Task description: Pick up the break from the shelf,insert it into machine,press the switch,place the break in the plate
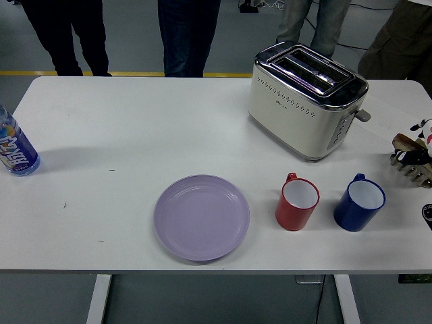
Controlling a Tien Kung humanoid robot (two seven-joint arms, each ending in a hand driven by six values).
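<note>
Presently, on the white bench (135, 121), the following stood recorded. Item one: a cream and chrome toaster (307, 101), upright at the far right, its two top slots showing no bread that I could make out, its lever (363, 115) projecting from the right end. Item two: a lilac plate (201, 217), bare, near the front edge at centre. Item three: a red mug (297, 202), white inside, just right of the plate and apart from it, its handle turned toward the toaster. Item four: a blue mug (359, 202), also white inside, beside the red one without touching it. Item five: a rack (412, 159) at the right edge, largely cut off by the frame, carrying a brown slice of bread (405, 142) with a black-and-white patterned object just above it; how the slice sat in the rack could not be told. Item six: a water bottle (15, 150) with a blue label, at the far left edge, well apart from everything else. Item seven: my right hand (427, 214), the black-and-white patterned object at the right edge, its fingers at the slice of bread in the rack; whether its fingers were apart or together I could not tell. Item eight: several persons (187, 34) standing along the far side, only legs visible.
</note>
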